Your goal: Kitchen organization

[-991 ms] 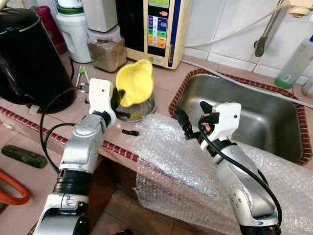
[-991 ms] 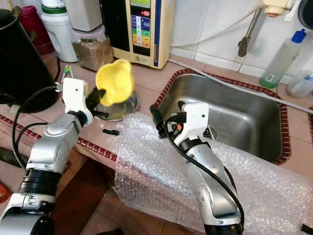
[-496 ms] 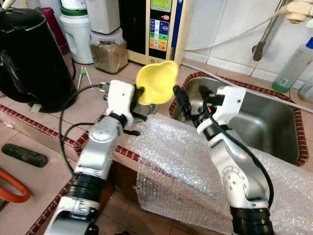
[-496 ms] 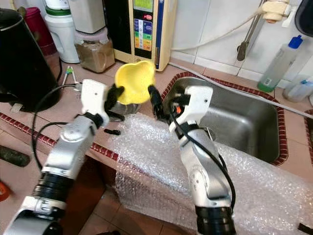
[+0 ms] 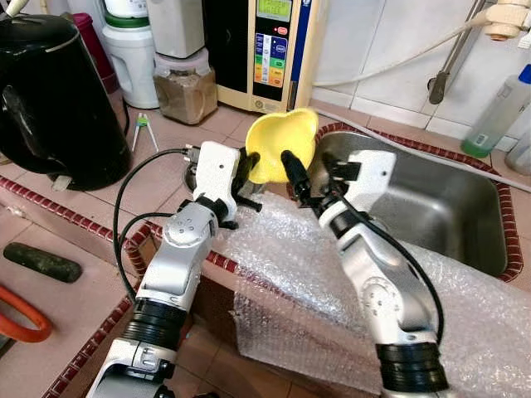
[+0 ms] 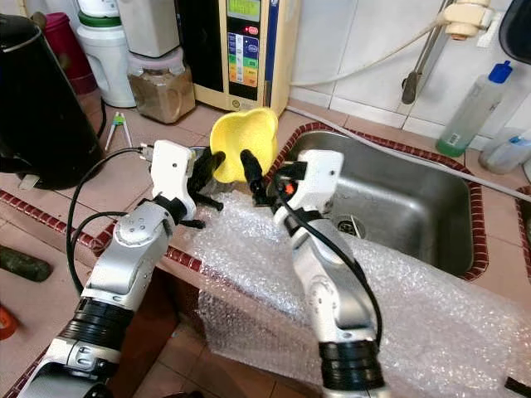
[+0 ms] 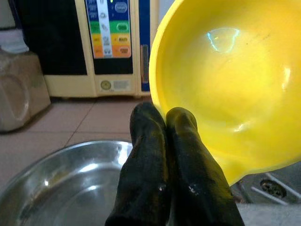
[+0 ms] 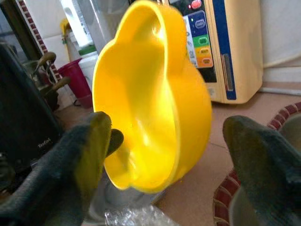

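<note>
Left wrist view: my left gripper (image 7: 165,123) pinches the rim of the yellow bowl (image 7: 225,84), fingers pressed together, holding it tilted above the steel dish (image 7: 61,188), whose far side runs out of frame. My right gripper (image 8: 169,155) is spread wide with the bowl between its fingers (image 8: 70,174); I cannot tell whether either touches it. The black kettle (image 8: 28,136) reads "Tefal". The cream water machine (image 5: 270,50) has coloured buttons, their labels too small to read. The sink (image 5: 448,191) is partly covered by bubble wrap (image 5: 282,265).
</note>
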Controlling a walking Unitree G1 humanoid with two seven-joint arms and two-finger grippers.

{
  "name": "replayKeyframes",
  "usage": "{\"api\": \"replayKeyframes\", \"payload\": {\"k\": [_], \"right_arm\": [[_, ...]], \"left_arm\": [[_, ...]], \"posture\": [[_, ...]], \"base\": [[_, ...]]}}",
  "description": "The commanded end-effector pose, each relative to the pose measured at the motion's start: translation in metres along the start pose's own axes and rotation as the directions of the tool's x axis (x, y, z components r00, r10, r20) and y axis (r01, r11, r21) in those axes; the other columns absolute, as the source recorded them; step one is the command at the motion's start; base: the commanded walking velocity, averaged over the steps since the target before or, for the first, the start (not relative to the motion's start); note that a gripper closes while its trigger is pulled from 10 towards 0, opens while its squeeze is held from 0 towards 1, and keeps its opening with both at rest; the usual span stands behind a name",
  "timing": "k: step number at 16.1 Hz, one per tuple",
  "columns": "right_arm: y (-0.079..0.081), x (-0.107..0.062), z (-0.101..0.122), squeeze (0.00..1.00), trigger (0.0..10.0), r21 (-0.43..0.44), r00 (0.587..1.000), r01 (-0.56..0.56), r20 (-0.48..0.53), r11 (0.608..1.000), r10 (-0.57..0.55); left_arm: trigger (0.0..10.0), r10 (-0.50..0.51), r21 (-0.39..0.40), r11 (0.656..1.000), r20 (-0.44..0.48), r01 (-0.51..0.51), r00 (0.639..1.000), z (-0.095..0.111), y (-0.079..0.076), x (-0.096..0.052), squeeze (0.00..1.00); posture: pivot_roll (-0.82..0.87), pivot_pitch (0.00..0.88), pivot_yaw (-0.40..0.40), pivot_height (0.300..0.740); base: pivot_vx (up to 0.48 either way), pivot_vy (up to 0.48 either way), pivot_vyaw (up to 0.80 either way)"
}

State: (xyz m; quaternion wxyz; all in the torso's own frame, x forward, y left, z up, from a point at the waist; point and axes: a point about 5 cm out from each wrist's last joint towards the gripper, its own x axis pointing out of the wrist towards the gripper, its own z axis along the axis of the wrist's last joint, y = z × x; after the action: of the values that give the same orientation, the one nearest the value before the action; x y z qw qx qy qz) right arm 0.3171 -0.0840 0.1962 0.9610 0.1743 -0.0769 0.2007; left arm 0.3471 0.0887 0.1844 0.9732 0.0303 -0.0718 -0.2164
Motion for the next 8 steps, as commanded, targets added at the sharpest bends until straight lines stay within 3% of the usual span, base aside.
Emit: {"api": "replayKeyframes", "payload": {"k": [1,8], "right_arm": [[0.001,0.006,0.004,0.00,0.0,-0.003,1.000,0.012,0.014,1.000,-0.012],[0.005,0.028,-0.001,0.00,0.0,0.001,0.999,0.031,-0.015,1.000,-0.031]], "left_arm": [[0.0,-0.031,0.002,1.000,0.028,0.031,0.999,0.006,-0.006,0.000,0.00],[0.0,-0.029,-0.007,1.000,0.034,0.030,0.999,0.006,-0.007,0.001,0.00]], "posture": [[0.03,0.032,-0.044,0.740],[0.03,0.025,-0.048,0.740]], "base": [[0.000,0.000,0.00],[0.000,0.000,0.00]]}}
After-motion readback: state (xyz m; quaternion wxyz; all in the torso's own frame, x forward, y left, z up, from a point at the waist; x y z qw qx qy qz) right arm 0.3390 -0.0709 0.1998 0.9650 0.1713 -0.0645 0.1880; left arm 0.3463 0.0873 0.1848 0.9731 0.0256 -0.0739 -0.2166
